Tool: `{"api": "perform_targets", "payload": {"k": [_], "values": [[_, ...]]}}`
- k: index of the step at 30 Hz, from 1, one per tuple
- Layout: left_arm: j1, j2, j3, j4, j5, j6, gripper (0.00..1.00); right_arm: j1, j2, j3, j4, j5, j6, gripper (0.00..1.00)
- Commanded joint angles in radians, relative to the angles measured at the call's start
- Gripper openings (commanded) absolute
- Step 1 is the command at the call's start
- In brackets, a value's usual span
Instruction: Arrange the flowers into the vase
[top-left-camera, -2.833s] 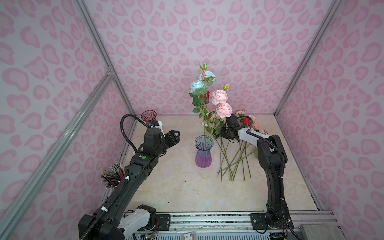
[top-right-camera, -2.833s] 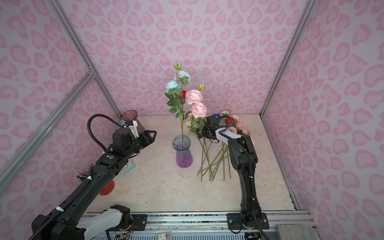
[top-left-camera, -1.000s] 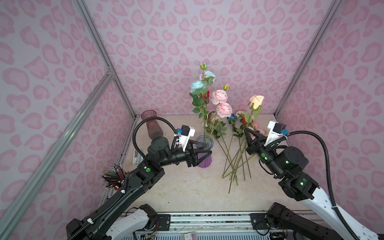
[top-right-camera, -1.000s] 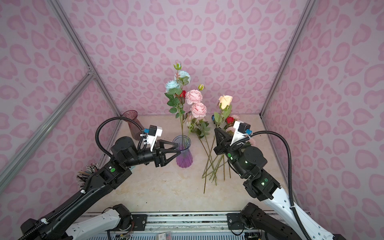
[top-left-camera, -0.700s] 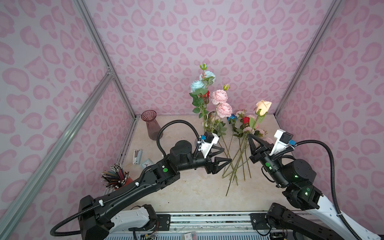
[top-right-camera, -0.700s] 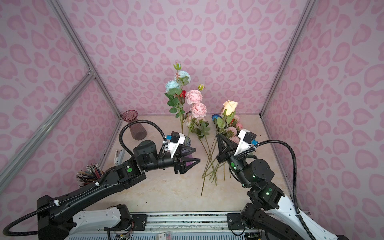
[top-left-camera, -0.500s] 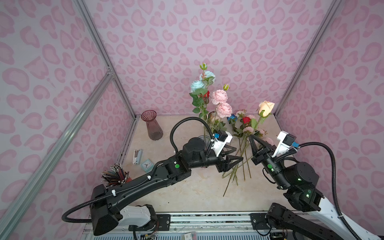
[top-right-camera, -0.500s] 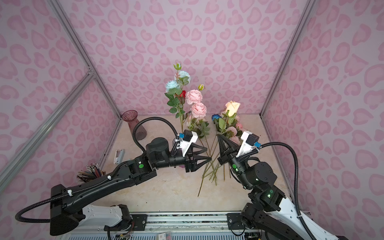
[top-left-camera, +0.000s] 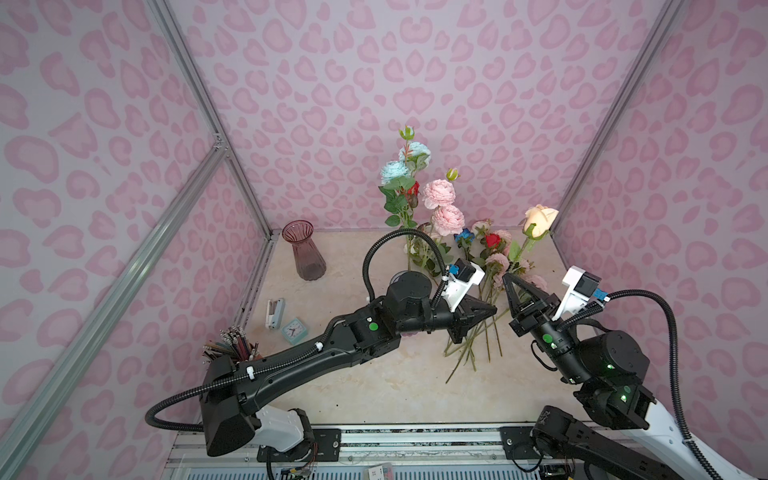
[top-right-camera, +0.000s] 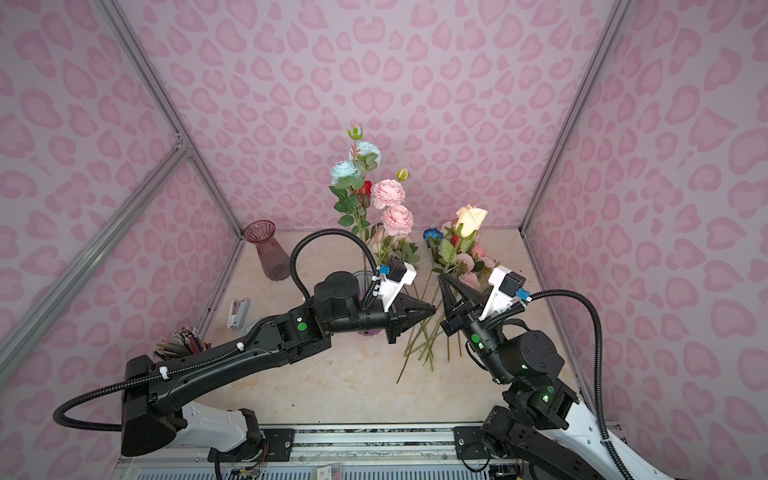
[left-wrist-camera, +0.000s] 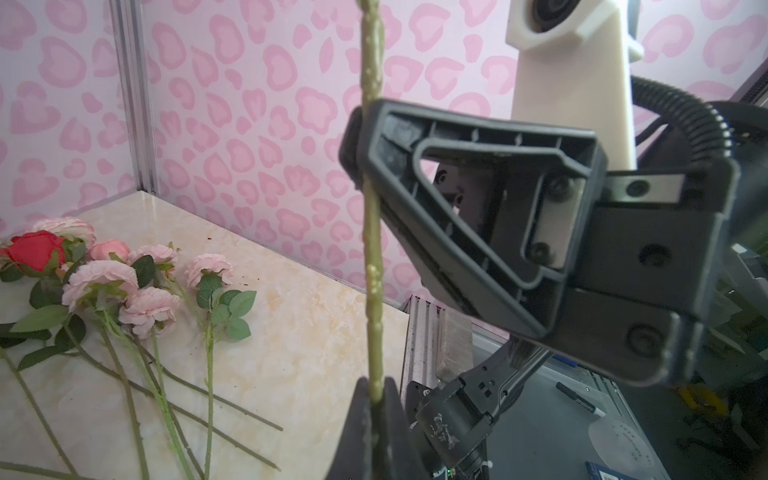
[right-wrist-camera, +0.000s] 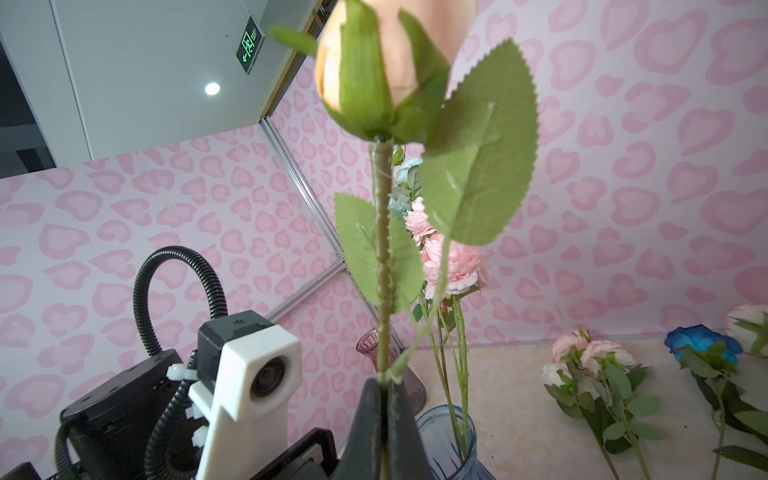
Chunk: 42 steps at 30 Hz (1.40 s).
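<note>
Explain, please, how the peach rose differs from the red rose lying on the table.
The peach rose stands upright above the table; the red rose lies flat on it among pink flowers. The peach rose is clamped at its stem by the left gripper and the right gripper; the red rose is untouched. The peach rose is pale, the red rose deep red. Both have green stems; neither is in the blue vase.

Left arm (top-left-camera: 332, 357): stretching across the middle, left gripper (top-left-camera: 492, 310) pointing right, jaws clamping tight. Right arm (top-left-camera: 602, 365): angling up and inward, right gripper (top-left-camera: 506, 279) pointing up, jaws clamping tight.
</note>
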Motion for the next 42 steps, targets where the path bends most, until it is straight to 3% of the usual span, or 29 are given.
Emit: {"api": "perform_targets", "payload": {"k": [1,3,6,9,18,28,32,41,42], "values": [[0.001,-0.007,0.005,0.005,-0.025,0.011,0.04,0.002,0.008,0.003,0.021,-0.052,-0.004,0.21],[0.002,-0.02,0.005,-0.009,-0.065,0.027,0.04,0.002,0.019,0.017,0.004,-0.069,-0.01,0.34],[0.001,-0.055,-0.013,-0.014,-0.218,0.052,0.04,0.003,0.026,0.035,-0.04,-0.069,-0.035,0.4],[0.004,-0.112,-0.03,-0.003,-0.404,0.125,0.04,0.003,0.012,0.027,-0.062,-0.065,-0.053,0.41],[0.049,-0.248,0.073,0.068,-0.741,0.445,0.04,0.003,-0.049,-0.017,-0.1,0.044,-0.086,0.41],[0.277,-0.174,0.115,0.229,-0.652,0.42,0.04,0.003,-0.048,-0.05,-0.082,0.086,-0.113,0.41],[0.292,-0.134,0.093,0.223,-0.628,0.387,0.04,0.003,-0.058,-0.055,-0.098,0.102,-0.122,0.41],[0.292,-0.147,-0.124,0.196,-0.619,0.209,0.03,0.003,-0.079,-0.077,-0.106,0.14,-0.124,0.42],[0.292,-0.149,-0.138,0.182,-0.615,0.199,0.08,0.003,-0.074,-0.078,-0.103,0.14,-0.124,0.42]]}}
